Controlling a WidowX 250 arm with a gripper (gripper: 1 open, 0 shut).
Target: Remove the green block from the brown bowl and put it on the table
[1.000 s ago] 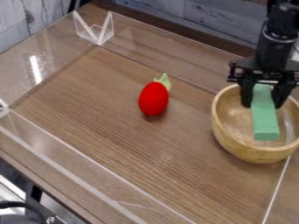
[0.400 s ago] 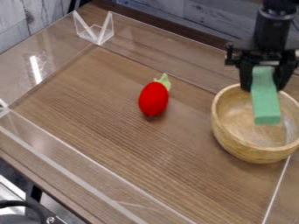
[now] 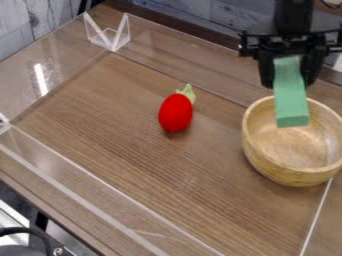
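Observation:
The green block is a light-green bar that hangs upright in the air, its lower end just above the rim of the brown bowl. My gripper is shut on the bar's upper end, black fingers on both sides, pointing steeply down. The round wooden bowl sits at the right on the wood-grain table, and I see nothing inside it. The block is clear of the bowl's inside and hangs over its far rim.
A red strawberry-like toy lies on the table left of the bowl. Clear acrylic walls run along the table's edges, with a folded clear piece at the far left corner.
My gripper has lifted the green block up out of the bowl and carried it a little to the left. The bowl and the red toy have stayed put.

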